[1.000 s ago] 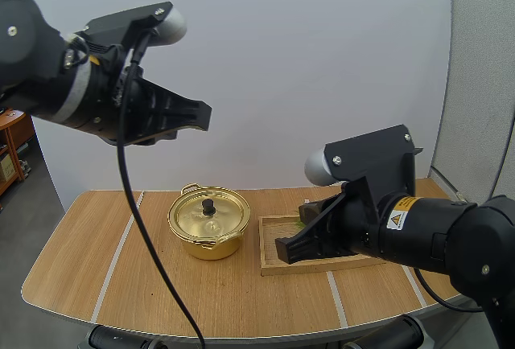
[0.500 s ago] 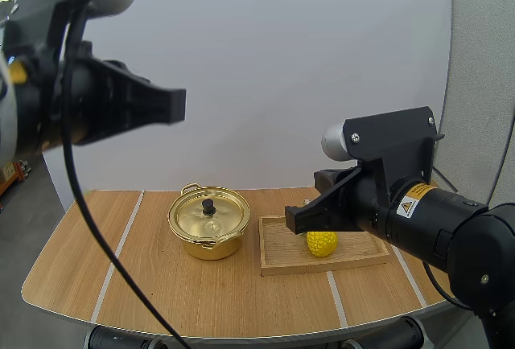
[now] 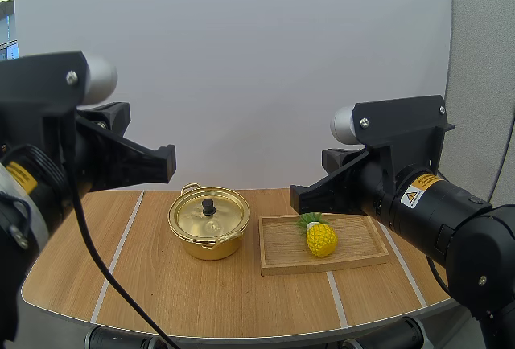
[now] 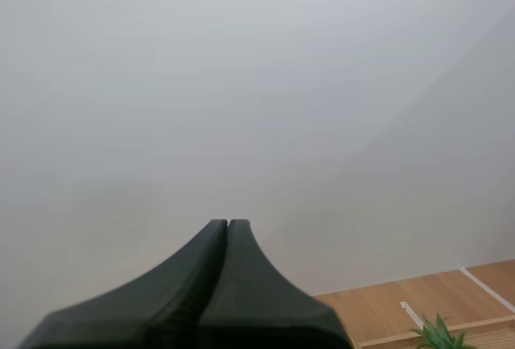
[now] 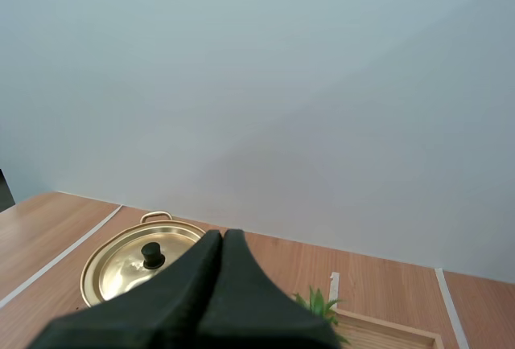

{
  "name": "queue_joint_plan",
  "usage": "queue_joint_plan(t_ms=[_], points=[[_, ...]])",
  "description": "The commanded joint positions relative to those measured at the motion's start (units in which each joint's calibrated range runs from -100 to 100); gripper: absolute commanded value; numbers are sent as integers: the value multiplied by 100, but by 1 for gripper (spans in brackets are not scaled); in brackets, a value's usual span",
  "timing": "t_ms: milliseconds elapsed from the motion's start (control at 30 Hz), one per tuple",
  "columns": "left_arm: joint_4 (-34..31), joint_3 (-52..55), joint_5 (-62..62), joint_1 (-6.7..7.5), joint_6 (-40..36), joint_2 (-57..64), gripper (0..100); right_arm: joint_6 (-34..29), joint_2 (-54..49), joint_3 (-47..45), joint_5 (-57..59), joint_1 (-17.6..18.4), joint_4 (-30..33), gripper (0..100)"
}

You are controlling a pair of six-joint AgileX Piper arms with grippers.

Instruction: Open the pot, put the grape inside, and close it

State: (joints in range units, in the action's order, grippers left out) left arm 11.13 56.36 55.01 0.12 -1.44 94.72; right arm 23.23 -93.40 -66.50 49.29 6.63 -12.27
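Hanging high over the near side of the light wooden table [image 3: 80, 285], the left jaws lie pressed together as one dark wedge with nothing between them. The right jaws are closed and empty in the same way. Neither touches anything, so I judge the task is at its end, with the pot closed again and the arms drawing back.

Farther in, the round golden metal pot [image 3: 211, 240] sits on the table with its golden lid [image 3: 193, 214] on. The small black knob [image 3: 208, 204] stands at the lid's centre. The left jaws hang on the pot's side, well above it. The next move probably calls for them to stay shut and draw back to rest, leaving the lid on. Nothing stands between them and the knob.

Just beside the pot, on the right arm's side, lies the shallow rectangular wooden tray [image 3: 282, 254]. It holds no grapes. What lies in it is a small yellow pineapple-shaped fruit with a green leafy crown [image 3: 321, 239], resting toward the tray's middle. The right jaws hang above that side and have no need to fetch it.

The tray sits close to the pot, which leaves little room there. The bare table beyond the pot's other side, crossed by pale strips [image 3: 113, 262], lies clear.
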Motion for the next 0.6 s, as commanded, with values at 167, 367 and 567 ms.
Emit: queue_joint_plan(t_ms=[167,367,567], points=[[-108,645,-795,-23,-15,131,0,24,-202,-16,-167,-235,56,0],[-108,747,-795,-15,-27,462,0,24,-562,-48,-188,-391,56,0],[-108,747,-998,-12,-27,528,0,24,-660,-802,-932,-391,56,0]])
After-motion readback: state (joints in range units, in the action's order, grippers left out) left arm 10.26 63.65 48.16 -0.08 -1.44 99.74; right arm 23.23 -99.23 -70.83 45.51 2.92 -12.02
